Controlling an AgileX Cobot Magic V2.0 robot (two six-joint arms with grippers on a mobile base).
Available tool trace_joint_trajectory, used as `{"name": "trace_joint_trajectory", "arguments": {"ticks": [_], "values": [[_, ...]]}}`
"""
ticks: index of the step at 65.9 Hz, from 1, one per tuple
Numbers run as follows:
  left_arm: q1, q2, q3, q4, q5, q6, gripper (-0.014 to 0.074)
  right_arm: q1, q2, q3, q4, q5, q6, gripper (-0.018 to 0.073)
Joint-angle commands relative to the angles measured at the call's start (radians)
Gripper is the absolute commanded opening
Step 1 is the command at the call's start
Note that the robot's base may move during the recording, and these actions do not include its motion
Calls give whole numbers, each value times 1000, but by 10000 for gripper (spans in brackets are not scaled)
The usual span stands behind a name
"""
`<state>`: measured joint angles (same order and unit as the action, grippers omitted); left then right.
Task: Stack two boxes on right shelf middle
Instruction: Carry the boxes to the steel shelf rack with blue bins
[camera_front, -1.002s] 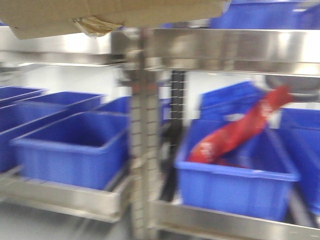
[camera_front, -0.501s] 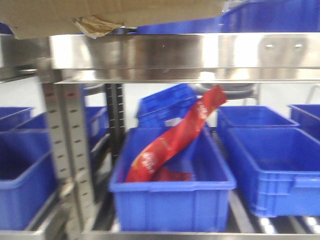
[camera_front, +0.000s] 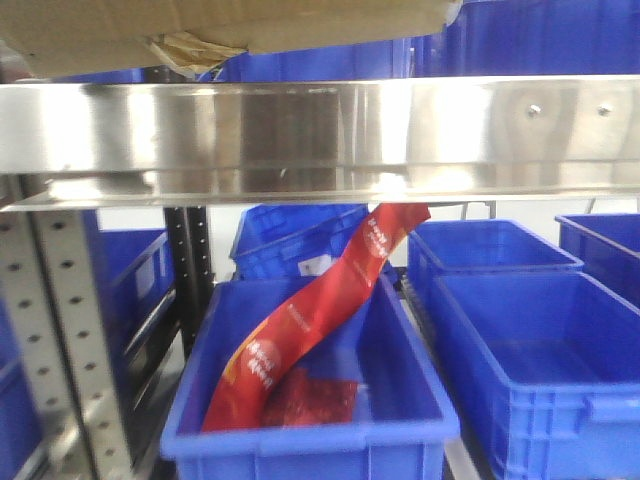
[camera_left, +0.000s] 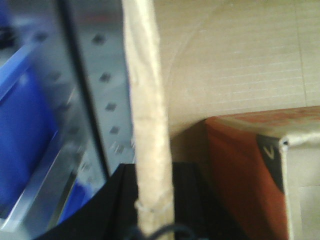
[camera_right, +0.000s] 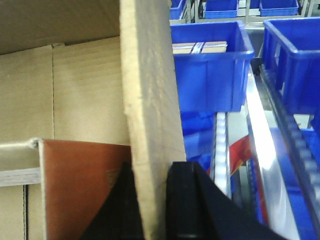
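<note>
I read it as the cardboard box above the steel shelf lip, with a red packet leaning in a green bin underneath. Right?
Not quite: the bin is blue, not green, as the front-facing view shows. The cardboard box, shelf lip and red packet are as you say.

Left claw (camera_left: 152, 202): black fingers (camera_left: 112, 205) stand one on each side of an upright wall edge of the tan box (camera_left: 147, 100), closed against it. Right claw (camera_right: 152, 197): black fingers (camera_right: 190, 200) likewise clamp a box wall edge from both sides. Each wrist view shows the fingers, the box and blue bins. The left pair is blurred.
</note>
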<state>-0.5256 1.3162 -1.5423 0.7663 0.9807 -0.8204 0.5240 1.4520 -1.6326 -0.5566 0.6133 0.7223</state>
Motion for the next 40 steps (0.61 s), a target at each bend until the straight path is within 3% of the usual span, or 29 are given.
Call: {"name": "trace_joint_trajectory", "arguments": {"ticks": [1,40], "values": [[-8,-5,-11,-14,-63,2,-111,6,-17,-12,13,-128,9,-152],[-8,-5,-11,-14,-63,2,-111,6,-17,-12,13,-128,9,-152]]}}
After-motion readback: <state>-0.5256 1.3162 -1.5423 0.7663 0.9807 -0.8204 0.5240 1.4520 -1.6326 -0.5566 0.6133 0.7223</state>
